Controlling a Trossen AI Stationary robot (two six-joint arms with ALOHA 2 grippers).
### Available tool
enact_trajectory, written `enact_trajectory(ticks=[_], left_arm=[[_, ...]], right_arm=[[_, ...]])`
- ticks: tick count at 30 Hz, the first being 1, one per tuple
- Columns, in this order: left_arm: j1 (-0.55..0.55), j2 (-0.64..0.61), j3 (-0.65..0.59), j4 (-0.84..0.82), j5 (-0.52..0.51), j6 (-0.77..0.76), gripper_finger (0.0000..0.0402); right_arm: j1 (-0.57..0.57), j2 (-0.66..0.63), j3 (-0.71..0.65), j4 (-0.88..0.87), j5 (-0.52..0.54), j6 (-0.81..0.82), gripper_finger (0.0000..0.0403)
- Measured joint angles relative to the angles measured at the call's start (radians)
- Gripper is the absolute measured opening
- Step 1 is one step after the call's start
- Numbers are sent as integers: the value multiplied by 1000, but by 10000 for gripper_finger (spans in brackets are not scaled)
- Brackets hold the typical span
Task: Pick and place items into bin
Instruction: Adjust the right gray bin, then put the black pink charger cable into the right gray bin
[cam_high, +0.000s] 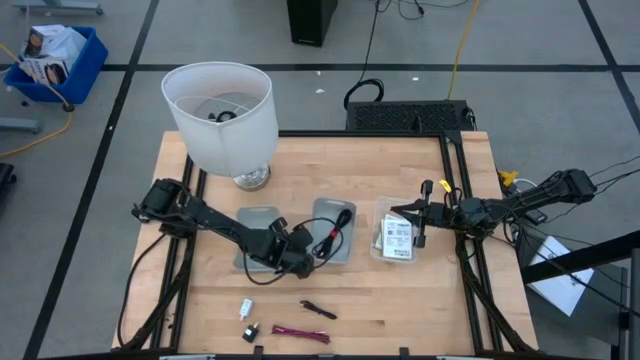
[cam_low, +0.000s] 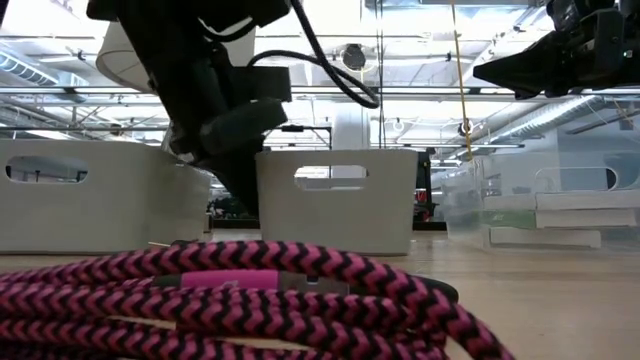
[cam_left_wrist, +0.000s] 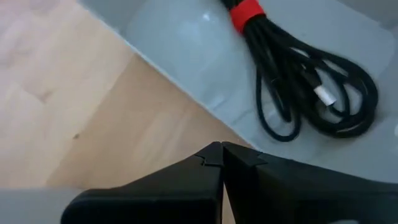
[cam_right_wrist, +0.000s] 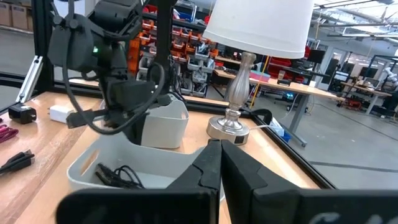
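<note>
Two grippers: both pressed fully shut with nothing between the fingers, as I read them from my station.
Left gripper (cam_high: 300, 262): low over the table's middle, between two grey bins; in its wrist view I see the fingertips (cam_left_wrist: 214, 154) meeting over bare wood at a bin's edge.
Middle bin (cam_high: 322, 212): just beside the left gripper, on the side toward the right arm; I count one item in it.
Black cable (cam_left_wrist: 314, 93): coiled, bound with a red band, lying on the middle bin's floor just ahead of the left fingertips.
Left bin (cam_high: 256, 222): touching or nearly under the left gripper on its other side; I cannot tell what it holds.
Loose items, near edge of the table (cam_high: 400, 310): short of the left gripper I see a magenta cable (cam_high: 300, 333), a black piece (cam_high: 318, 310), a white plug (cam_high: 246, 308) and a small black block (cam_high: 250, 331), all apart from one another.
Right gripper (cam_high: 422, 222): raised above the table, well apart from the left one, its tip at the edge of a clear bin (cam_high: 380, 232).
White packets (cam_high: 397, 238): in the clear bin, just beside the right gripper.
Lamp (cam_high: 222, 115): white shade, metal base, standing beyond both grippers toward the far edge.
</note>
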Motion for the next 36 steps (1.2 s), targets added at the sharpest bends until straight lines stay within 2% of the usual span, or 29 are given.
enact_trajectory(ticks=[4,14,19,22,27,30,36], left_arm=[[-5,-1,0,43,25,20,4],[-10,-1,0,36,11,39,3],[-24,-40,5,-83,-71,46,9],[-55,-81,19,-127,-71,78,4],[-153,-107,36,-73,98,227,14],[-232,-106,39,-24,141,267,19],[-385,-102,40,193,202,328,21]], right_arm=[[0,0,0,0,0,-1,4],[0,0,0,0,0,0,4],[0,0,0,-1,0,1,4],[0,0,0,-6,0,0,4],[0,0,0,-7,0,-4,4],[0,0,0,-6,0,-5,4],[0,0,0,-5,0,-3,4]])
